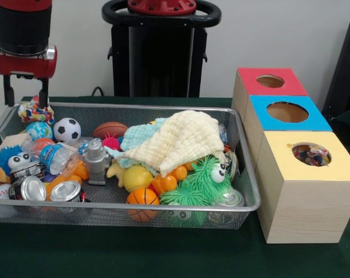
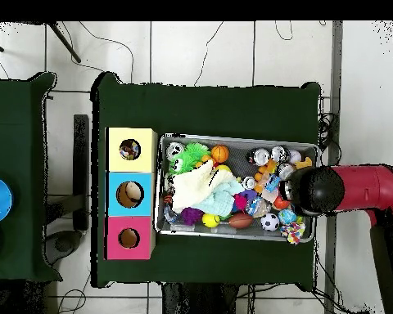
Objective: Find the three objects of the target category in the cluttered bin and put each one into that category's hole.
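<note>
My gripper (image 1: 26, 96) hangs open and empty above the middle of the left end of the wire mesh bin (image 1: 134, 207), nearer than a multicoloured rope toy (image 1: 33, 111). The bin holds a soccer ball (image 1: 66, 130), a brown football (image 1: 110, 128), a small basketball (image 1: 143, 203), a yellow ball (image 1: 136, 176), a green fuzzy toy (image 1: 201, 180), a grey robot figure (image 1: 96, 161), a plastic bottle (image 1: 54, 157) and cans (image 1: 65, 191). A yellow cloth (image 1: 178, 139) lies over the middle and hides what is beneath. In the overhead view the arm's head (image 2: 314, 190) covers the gripper.
Three wooden boxes stand beside the bin: a red-topped one (image 1: 253, 82), a blue-topped one (image 1: 261, 111) and a yellow-topped one (image 1: 336, 164), each with a round hole. The yellow box's hole (image 1: 311, 154) shows small items inside. A green cloth (image 1: 105, 252) covers the table.
</note>
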`<action>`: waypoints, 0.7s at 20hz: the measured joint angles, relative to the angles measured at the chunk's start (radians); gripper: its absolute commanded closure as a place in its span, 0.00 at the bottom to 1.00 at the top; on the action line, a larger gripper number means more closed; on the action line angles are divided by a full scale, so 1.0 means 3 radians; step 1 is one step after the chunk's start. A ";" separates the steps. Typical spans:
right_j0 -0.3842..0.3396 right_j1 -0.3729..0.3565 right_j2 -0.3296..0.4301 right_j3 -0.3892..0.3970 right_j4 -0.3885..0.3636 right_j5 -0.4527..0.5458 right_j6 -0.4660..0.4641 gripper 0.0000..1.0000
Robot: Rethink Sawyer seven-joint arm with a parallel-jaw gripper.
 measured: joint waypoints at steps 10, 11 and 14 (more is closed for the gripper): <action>0.0002 0.0082 -0.0145 0.0000 0.0001 0.0001 0.0000 0.00; 0.0003 0.0093 -0.0156 0.0000 0.0001 0.0001 0.0000 0.00; 0.0002 0.0132 -0.0194 0.0000 0.0000 0.0000 0.0000 0.00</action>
